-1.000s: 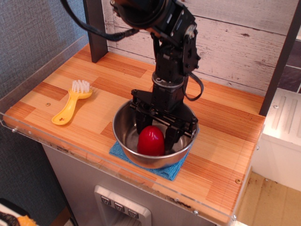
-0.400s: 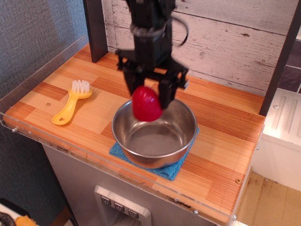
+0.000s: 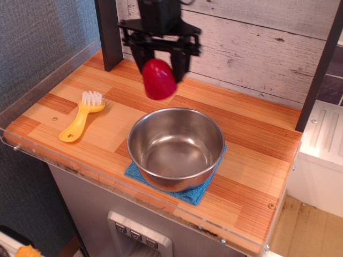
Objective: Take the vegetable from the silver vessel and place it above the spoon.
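Note:
My gripper [image 3: 159,67] is shut on the red dome-shaped vegetable [image 3: 159,80] and holds it in the air above the wooden table, behind and to the left of the silver vessel [image 3: 176,146]. The vessel is a shiny steel bowl and stands empty on a blue cloth [image 3: 196,194]. The yellow spoon [image 3: 83,115], with a white bristled head, lies flat at the left of the table, well left of the gripper.
A dark post [image 3: 109,32] stands at the back left, and another [image 3: 320,64] at the right. A white plank wall [image 3: 257,48] runs behind the table. A clear plastic rim [image 3: 32,91] edges the table on the left and front.
My gripper closed on the vegetable inside the vessel, lifted it out, and has moved up, back and to the left. The vessel is now empty.

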`<state>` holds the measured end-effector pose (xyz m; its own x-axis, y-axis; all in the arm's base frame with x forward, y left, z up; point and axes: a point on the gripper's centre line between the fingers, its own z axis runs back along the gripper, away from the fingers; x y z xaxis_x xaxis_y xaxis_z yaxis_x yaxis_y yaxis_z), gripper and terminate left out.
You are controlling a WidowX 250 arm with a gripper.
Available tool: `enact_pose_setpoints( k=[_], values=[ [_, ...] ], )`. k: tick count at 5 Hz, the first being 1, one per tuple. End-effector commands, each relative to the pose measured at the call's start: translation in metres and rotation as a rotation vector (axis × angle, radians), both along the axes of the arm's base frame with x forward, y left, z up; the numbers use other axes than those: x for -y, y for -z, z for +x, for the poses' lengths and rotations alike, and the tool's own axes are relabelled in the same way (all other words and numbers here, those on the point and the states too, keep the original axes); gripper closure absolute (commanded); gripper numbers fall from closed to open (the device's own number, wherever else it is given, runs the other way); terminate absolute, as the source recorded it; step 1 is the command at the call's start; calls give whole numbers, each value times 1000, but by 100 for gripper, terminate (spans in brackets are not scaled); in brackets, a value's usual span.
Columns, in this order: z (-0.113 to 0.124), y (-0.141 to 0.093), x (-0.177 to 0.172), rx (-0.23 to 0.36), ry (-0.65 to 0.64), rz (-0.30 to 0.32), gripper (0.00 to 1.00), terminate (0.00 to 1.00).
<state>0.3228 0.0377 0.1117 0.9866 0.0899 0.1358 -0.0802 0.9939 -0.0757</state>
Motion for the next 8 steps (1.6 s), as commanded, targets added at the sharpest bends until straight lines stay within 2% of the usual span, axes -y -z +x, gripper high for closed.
enact_pose_setpoints(
  k=[1, 3, 4, 5, 7, 8],
  values=[
    [36, 4, -35, 22, -78, 46, 100, 0],
    [63, 33, -44, 25, -64, 159, 100, 0],
    [67, 49, -58, 26, -94, 188, 100, 0],
    [69, 60, -68, 16, -127, 172, 100, 0],
    [69, 67, -67, 8, -146, 67, 100, 0],
    [68, 68, -68, -13, -154, 31, 0, 0]
  ],
)
